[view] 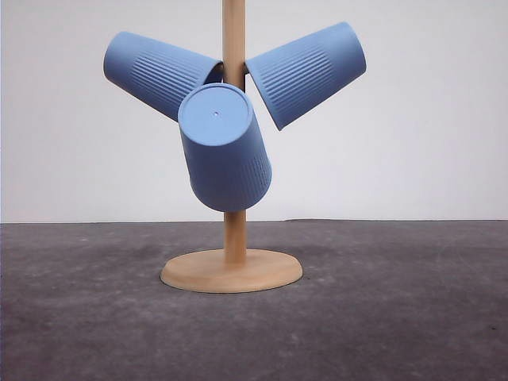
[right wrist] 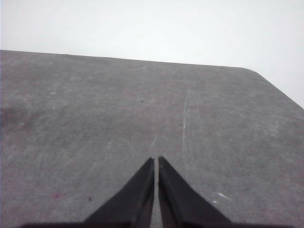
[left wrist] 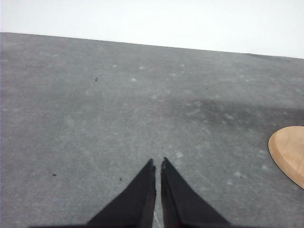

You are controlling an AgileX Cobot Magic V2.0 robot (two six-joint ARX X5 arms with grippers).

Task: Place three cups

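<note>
Three light-blue ribbed cups hang upside down on the pegs of a wooden cup tree (view: 233, 238) in the front view. One cup (view: 159, 73) tilts up to the left, another cup (view: 308, 73) tilts up to the right, and a third cup (view: 224, 147) points its flat bottom toward the camera. My left gripper (left wrist: 157, 164) is shut over bare grey table, with the tree's round base (left wrist: 289, 151) off to one side. My right gripper (right wrist: 156, 161) is shut too, over bare table with nothing between its fingers.
The grey table (view: 397, 317) stretches around the tree's round base (view: 232, 271). A white wall stands behind. In the right wrist view the table's rounded corner (right wrist: 256, 73) and far edge show.
</note>
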